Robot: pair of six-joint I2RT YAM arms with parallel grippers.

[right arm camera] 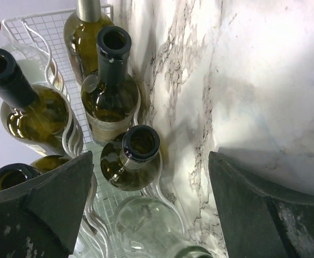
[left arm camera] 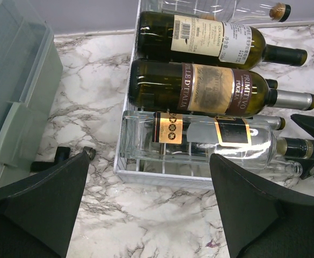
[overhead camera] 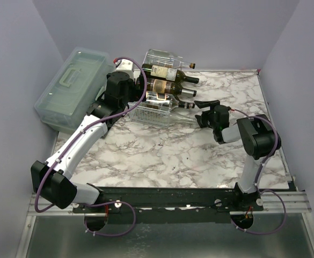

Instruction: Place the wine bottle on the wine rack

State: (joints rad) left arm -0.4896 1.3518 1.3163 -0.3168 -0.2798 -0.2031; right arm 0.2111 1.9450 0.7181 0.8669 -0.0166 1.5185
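Note:
The wine rack (overhead camera: 151,114), clear plastic and white wire grid, stands at the back middle of the marble table. Several wine bottles lie on it, necks to the right. In the left wrist view they are two green ones (left arm camera: 199,40) (left arm camera: 199,88) and a clear one with a black and gold label (left arm camera: 199,137) on the top tier. My left gripper (overhead camera: 137,92) is open and empty at the rack's left end, over bare table (left arm camera: 148,209). My right gripper (overhead camera: 202,111) is open and empty, facing the bottle mouths (right arm camera: 140,142) without touching them (right arm camera: 148,209).
A translucent pale-green lidded storage box (overhead camera: 73,88) stands left of the rack, close beside my left arm, and shows in the left wrist view (left arm camera: 17,91). Purple walls close in the back and sides. Marble table (overhead camera: 162,156) lies between the arms and the rack.

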